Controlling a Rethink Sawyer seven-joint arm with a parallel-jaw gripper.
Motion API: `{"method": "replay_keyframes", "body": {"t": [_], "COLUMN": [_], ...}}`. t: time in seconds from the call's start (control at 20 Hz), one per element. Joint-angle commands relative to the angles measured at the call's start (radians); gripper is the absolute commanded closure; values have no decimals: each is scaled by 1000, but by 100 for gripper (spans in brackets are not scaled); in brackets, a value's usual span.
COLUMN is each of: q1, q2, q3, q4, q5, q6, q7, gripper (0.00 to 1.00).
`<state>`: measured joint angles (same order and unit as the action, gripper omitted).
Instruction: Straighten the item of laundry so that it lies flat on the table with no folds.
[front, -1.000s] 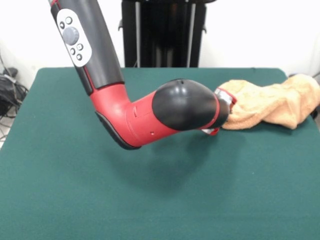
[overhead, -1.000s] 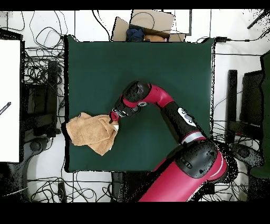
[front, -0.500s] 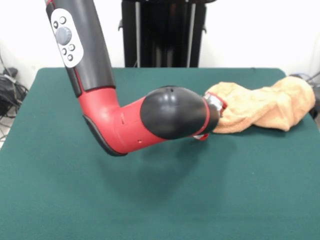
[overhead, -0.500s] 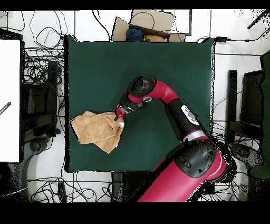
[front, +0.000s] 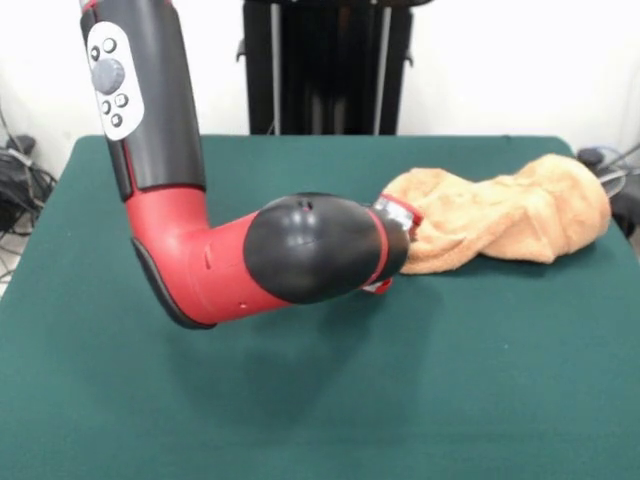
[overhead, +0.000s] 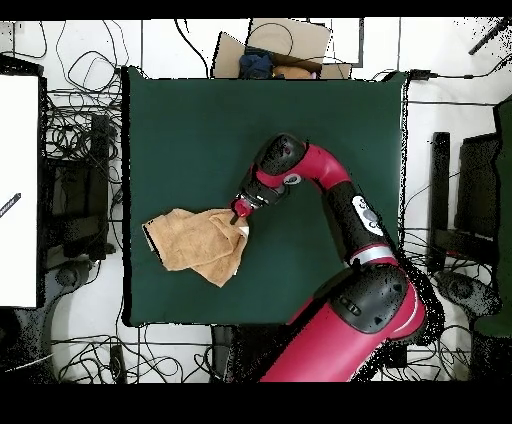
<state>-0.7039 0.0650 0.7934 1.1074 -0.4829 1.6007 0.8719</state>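
Note:
The item of laundry, a light orange-tan towel (front: 500, 220), lies bunched and folded near the right edge of the green table (front: 300, 400). In the overhead view the towel (overhead: 195, 243) is a crumpled heap at the table's (overhead: 200, 120) left side, with a small white tag at its right corner. My gripper (front: 398, 228) is low over the table and shut on the towel's near corner; the black and red wrist hides the fingers. From above, the gripper (overhead: 240, 212) meets the towel's upper right corner.
A black stand (front: 325, 65) rises behind the table. In the overhead view a cardboard box (overhead: 275, 45) sits beyond the table's top edge, a white board (overhead: 18, 190) lies at the left, and cables surround the table.
My gripper has pulled the towel inward from the table's edge, leftward in the front view and rightward from above. The towel has kept its bunched shape and trails behind it.

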Motion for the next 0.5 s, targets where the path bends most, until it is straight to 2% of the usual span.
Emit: {"method": "replay_keyframes", "body": {"t": [0.05,0.5], "q1": [-1,9], "q2": [22,70], "q3": [-85,-93], "q4": [-189,-312], "q5": [-142,-163], "q6": [31,102], "q7": [-287,-423], "gripper": [100,100]}}
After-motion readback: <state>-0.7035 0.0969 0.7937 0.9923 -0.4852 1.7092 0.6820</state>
